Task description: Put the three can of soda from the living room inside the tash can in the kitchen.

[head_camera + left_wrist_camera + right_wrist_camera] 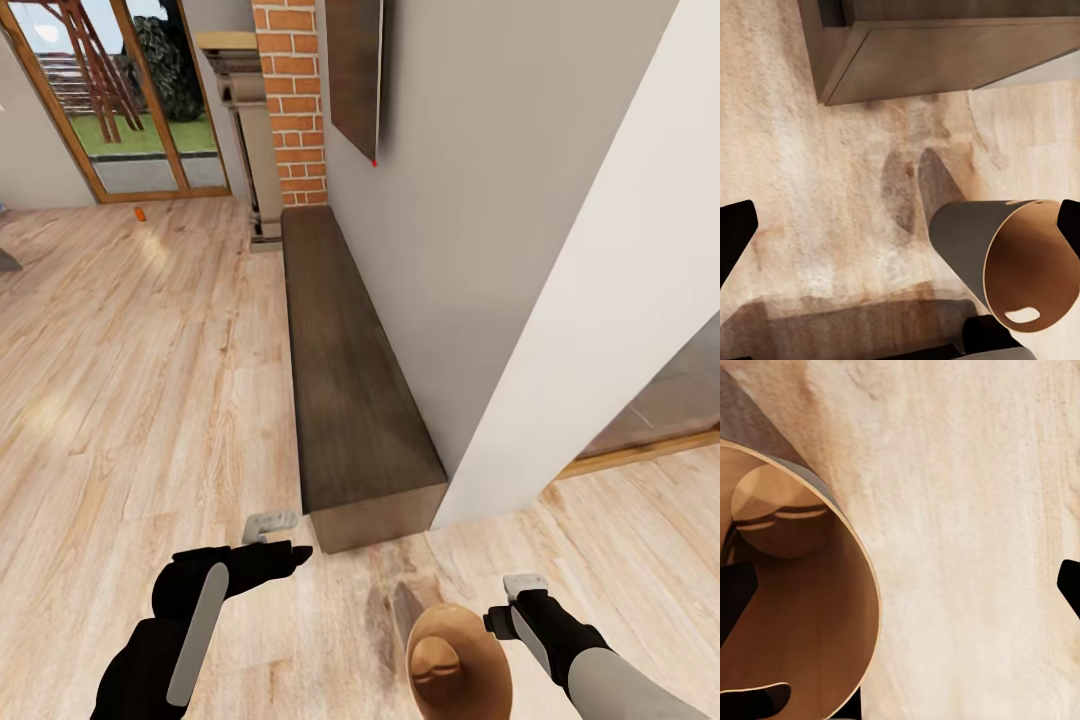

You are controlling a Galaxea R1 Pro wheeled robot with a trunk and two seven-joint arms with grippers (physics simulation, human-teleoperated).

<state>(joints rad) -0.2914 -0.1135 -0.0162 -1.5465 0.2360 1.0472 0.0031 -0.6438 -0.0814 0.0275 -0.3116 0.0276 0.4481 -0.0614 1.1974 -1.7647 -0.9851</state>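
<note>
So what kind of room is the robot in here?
Probably a home's living area: wood plank floor, a brick chimney column above a long dark hearth bench, and glazed garden doors at the far end.

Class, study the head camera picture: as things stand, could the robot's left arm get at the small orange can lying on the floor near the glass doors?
Probably not. The can lies far across the wooden floor by the glass doors, while the left gripper hangs close to the robot's body. Nothing blocks the way, so the robot would have to drive closer first.

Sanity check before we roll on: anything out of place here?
Yes. One soda can lies on the wood floor far ahead near the glass doors. The trash can stands beside the right gripper, on the floor.
</note>
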